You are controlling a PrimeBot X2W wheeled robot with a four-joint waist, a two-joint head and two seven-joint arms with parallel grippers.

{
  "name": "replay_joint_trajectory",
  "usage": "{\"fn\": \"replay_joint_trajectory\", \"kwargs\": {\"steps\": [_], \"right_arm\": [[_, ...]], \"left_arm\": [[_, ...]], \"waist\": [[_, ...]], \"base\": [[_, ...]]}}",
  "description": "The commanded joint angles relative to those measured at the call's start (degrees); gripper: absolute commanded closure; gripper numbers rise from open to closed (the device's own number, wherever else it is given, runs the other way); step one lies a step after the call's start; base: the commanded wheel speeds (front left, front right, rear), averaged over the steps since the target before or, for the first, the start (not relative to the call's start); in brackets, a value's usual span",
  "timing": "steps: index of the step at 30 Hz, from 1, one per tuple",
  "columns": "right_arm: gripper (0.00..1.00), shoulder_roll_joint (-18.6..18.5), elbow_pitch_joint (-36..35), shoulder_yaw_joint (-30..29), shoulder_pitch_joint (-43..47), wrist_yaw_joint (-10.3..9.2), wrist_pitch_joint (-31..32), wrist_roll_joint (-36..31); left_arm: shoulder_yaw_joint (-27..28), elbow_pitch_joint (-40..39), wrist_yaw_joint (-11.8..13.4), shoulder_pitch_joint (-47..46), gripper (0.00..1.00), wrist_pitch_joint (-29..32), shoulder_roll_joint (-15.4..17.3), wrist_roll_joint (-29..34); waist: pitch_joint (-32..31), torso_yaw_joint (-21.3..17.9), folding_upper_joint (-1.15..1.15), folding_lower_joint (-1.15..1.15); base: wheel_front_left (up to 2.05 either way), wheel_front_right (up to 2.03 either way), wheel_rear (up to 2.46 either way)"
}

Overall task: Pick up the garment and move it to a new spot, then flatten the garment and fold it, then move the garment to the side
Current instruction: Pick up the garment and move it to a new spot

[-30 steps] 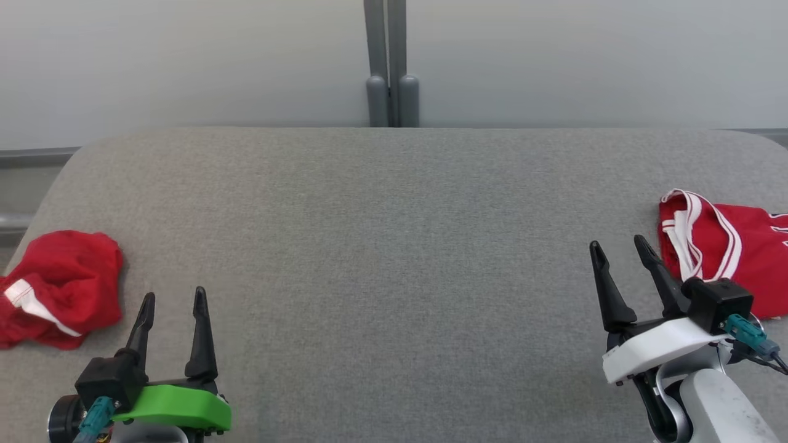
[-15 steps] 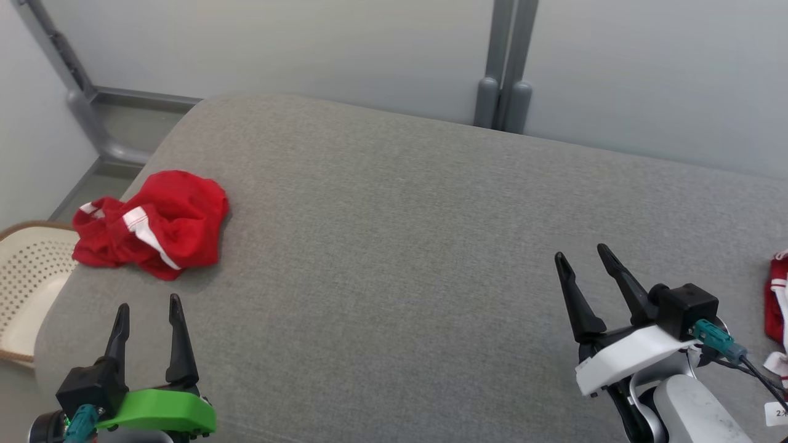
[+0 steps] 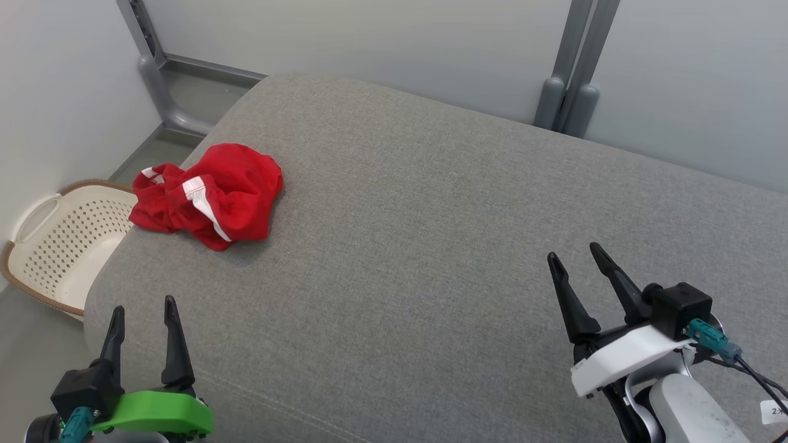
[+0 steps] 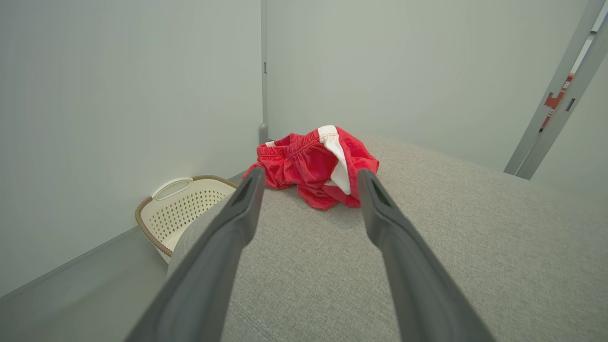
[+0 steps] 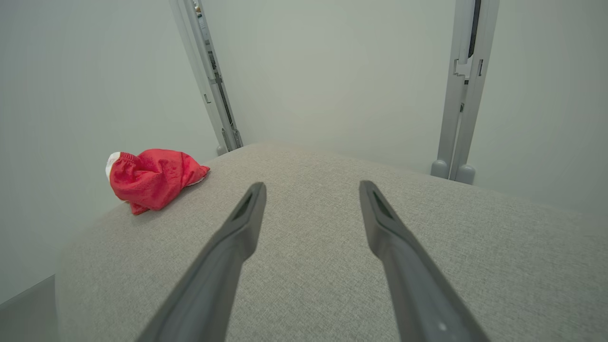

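On the white tag beside my right arm I read "2", remainder cut off. Orange label on the post: illegible.

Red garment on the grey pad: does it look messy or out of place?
Yes. The red garment lies crumpled in a heap, not flat, right at the left edge of the grey pad, near a basket on the floor. Nothing looks spilled or damaged.

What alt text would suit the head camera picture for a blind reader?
A crumpled red garment with a white stripe lies at the left edge of a grey upholstered surface, with a cream perforated basket on the floor just beyond that edge. The left gripper and right gripper, both open and empty, point up from the bottom corners.
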Motion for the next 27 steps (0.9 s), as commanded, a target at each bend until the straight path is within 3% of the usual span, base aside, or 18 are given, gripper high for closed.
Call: {"fn": "replay_joint_trajectory", "kwargs": {"steps": [1, 7, 15, 21, 27], "right_arm": [[0.0, -0.4, -0.3, 0.2, -0.6, -0.02, -0.1, 0.1], [0.0, -1.3, -0.5, -0.5, -1.7, -0.02, -0.1, -0.7], [0.0, -3.0, -3.3, 0.0, -4.7, -0.02, -0.1, -1.8], [0.0, -4.0, -4.8, 0.2, -7.0, -0.02, 0.3, -2.2], [0.0, -4.5, -5.7, 0.3, -9.4, -0.02, 0.6, -2.6]], "left_arm": [[0.2, -0.2, 0.0, 0.3, 0.0, 0.0, 0.6, 0.0], [0.0, -3.4, -0.3, -4.0, 0.0, 3.9, 1.7, -1.1], [2.9, -3.1, 0.3, -15.1, 0.0, 19.1, 6.6, -5.6], [6.5, 5.5, 0.1, -25.0, 0.0, 31.2, 10.2, -12.3], [9.3, 17.3, -0.9, -32.8, 0.0, 37.8, 13.5, -17.5]], "waist": [[0.3, -0.3, 0.0, 0.0], [2.7, -1.8, 0.0, 0.0], [8.8, -5.9, 0.0, 0.0], [14.2, -9.6, 0.0, 0.0], [18.9, -13.3, 0.0, 0.0]], "base": [[0.0, 0.0, 0.0], [0.0, 0.0, 0.0], [0.0, 0.0, 0.0], [0.0, 0.0, 0.0], [0.0, 0.0, 0.0]]}}
